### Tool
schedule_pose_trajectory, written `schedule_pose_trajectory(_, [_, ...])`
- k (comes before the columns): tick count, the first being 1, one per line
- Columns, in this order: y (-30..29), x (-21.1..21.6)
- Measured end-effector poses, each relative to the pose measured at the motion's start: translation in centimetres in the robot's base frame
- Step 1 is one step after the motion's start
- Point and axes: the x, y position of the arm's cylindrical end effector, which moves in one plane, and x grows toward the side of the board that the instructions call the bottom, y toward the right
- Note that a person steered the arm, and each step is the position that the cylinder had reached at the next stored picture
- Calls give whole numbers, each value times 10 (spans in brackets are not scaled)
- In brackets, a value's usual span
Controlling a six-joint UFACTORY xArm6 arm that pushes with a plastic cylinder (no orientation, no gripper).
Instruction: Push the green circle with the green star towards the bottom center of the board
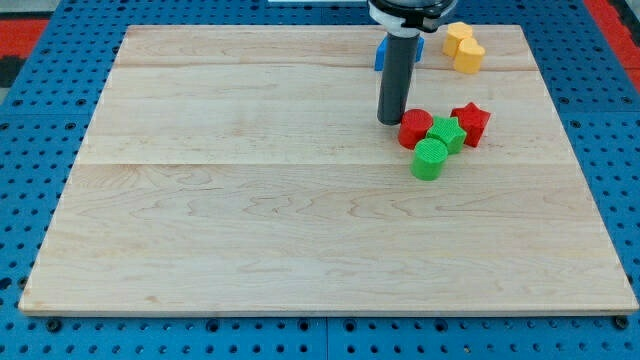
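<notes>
The green circle [429,159] lies right of the board's middle. The green star [446,132] touches it from above and to the right. A red circle [415,129] sits against the star's left side and a red star [471,123] against its right side. My tip [389,121] stands on the board just left of the red circle, close to it or touching it, and up-left of the green circle.
A blue block [382,52] is partly hidden behind the rod near the view's top. Two yellow blocks [463,47] lie at the top right. The wooden board [200,220] rests on a blue pegboard.
</notes>
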Motion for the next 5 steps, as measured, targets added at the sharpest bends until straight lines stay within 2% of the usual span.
schedule_pose_trajectory(3, [-3, 0])
schedule_pose_trajectory(4, [-20, -1])
schedule_pose_trajectory(5, [-30, -20])
